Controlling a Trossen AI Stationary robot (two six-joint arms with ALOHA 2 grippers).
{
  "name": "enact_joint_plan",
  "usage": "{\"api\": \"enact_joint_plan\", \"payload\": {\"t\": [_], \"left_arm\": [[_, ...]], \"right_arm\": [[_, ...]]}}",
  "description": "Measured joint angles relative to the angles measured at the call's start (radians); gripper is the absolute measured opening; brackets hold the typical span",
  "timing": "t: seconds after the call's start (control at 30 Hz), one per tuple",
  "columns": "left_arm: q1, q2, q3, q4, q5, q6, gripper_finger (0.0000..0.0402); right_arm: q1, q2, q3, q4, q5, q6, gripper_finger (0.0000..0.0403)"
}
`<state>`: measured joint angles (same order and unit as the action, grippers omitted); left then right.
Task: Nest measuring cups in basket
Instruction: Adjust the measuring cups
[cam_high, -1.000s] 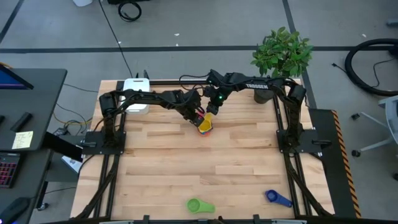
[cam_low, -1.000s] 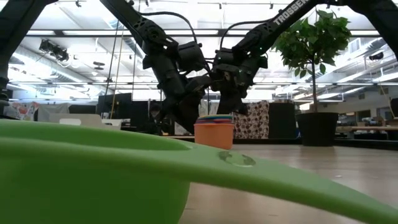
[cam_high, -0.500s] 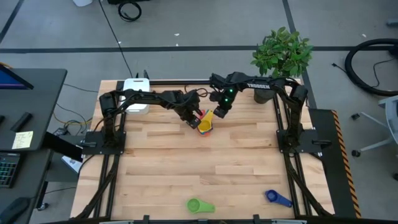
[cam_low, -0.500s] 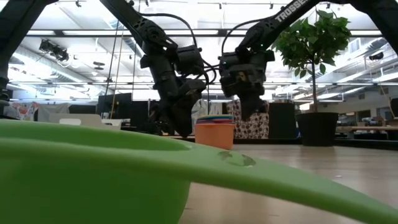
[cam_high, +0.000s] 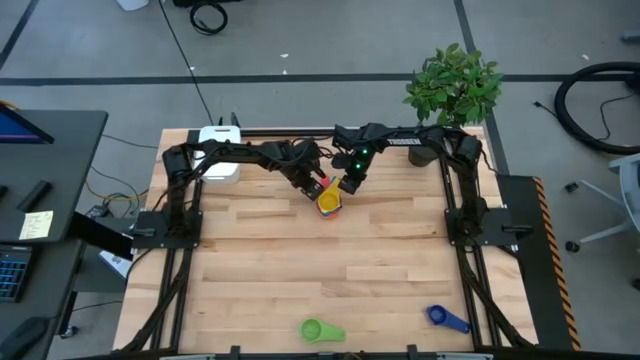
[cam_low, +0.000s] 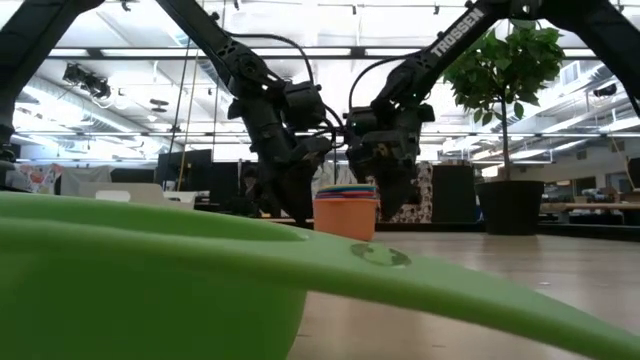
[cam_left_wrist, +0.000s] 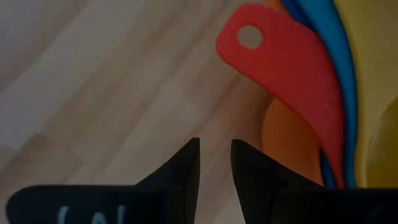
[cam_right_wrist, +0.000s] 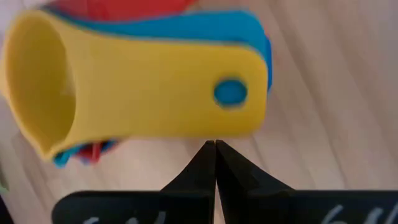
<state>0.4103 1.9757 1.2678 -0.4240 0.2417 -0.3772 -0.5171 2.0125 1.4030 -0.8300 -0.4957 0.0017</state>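
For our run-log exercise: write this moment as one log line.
left gripper: slightly open, beside nested plastic measuring-cup stack | right gripper: shut, empty | green, dark blue cups loose

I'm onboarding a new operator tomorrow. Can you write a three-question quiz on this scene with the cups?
1. True or false: the green cup is already nested in the stack.
2. Which cup sits on top of the stack? A) yellow B) dark blue C) green
3. Fill in: the right tool has its jaws ____ just beside the yellow cup's handle.

Key:
1. False; it lies alone at the near table edge.
2. A
3. shut
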Motion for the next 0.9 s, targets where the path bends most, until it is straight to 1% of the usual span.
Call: {"api": "enact_joint_plan", "payload": {"t": [0.1,0.2,0.33,0.47,0.57,0.73,0.9], "left_arm": [[0.002,0.022,0.000,0.030,0.061,-0.001,0.0095],[-0.002,0.024,0.000,0.072,0.069,-0.004,0.0095],[-0.003,0.024,0.000,0.130,0.086,-0.006,0.0095],[-0.001,0.024,0.008,0.136,0.119,0.007,0.0095],[-0.001,0.024,0.008,0.136,0.129,0.010,0.0095],[0.004,0.024,0.008,0.164,0.140,0.071,0.0095],[0.011,0.024,0.009,0.152,0.151,0.073,0.0095]], "right_arm": [[0.001,0.000,0.000,0.031,-0.003,0.003,0.0013],[0.001,0.000,0.000,0.033,-0.030,0.003,0.0013],[0.013,0.000,0.000,0.065,-0.036,0.003,0.0013],[0.019,0.000,0.000,0.096,-0.074,-0.002,0.0013],[0.019,0.000,0.000,0.099,-0.074,-0.006,0.0013],[0.019,-0.001,-0.001,0.130,-0.090,-0.059,0.0013],[0.018,-0.001,-0.001,0.132,-0.095,-0.063,0.0013]]}}
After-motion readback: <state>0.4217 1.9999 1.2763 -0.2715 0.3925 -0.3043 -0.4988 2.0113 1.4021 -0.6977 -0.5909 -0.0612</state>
